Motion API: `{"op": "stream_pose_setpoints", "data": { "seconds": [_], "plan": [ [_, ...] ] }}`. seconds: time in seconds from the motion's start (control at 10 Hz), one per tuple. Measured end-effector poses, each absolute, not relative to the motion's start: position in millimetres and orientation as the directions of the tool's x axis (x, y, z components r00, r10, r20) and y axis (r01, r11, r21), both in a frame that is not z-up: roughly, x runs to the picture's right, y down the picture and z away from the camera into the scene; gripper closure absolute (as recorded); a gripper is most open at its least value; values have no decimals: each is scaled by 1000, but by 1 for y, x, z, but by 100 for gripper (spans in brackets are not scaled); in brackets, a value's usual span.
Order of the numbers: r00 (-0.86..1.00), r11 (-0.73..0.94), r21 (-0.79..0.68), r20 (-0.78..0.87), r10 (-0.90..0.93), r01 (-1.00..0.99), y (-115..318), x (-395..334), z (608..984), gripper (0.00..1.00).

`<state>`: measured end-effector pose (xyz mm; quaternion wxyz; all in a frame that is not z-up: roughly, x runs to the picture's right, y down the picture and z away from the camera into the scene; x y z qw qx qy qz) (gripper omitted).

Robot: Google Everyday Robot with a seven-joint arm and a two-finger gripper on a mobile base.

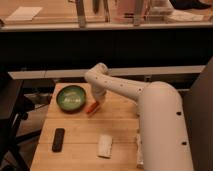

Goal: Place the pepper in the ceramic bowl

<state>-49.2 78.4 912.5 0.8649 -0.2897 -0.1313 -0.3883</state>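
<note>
The gripper [96, 103] is right at the pepper [92, 108], near the far edge of the desk [80, 132] (gripping or not, I cannot tell). The pepper lies slantwise, and the ceramic bowl [71, 97] sits just beside it, toward the far-left corner.

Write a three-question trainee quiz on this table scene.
1. True or false: the pepper lies inside the bowl.
2. Where is the gripper? A) inside the bowl B) down at the pepper, just beside the bowl C) lifted far above everything
3. Fill in: in the picture, the black remote lies to the ____ of the white block.
Key: 1 false; 2 B; 3 left.
</note>
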Motion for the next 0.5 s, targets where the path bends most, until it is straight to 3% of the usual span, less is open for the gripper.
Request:
{"op": "stream_pose_setpoints", "data": {
  "seconds": [0.5],
  "plan": [
    [656, 531, -385, 432, -619, 755, 63, -66, 910, 99]
  ]
}}
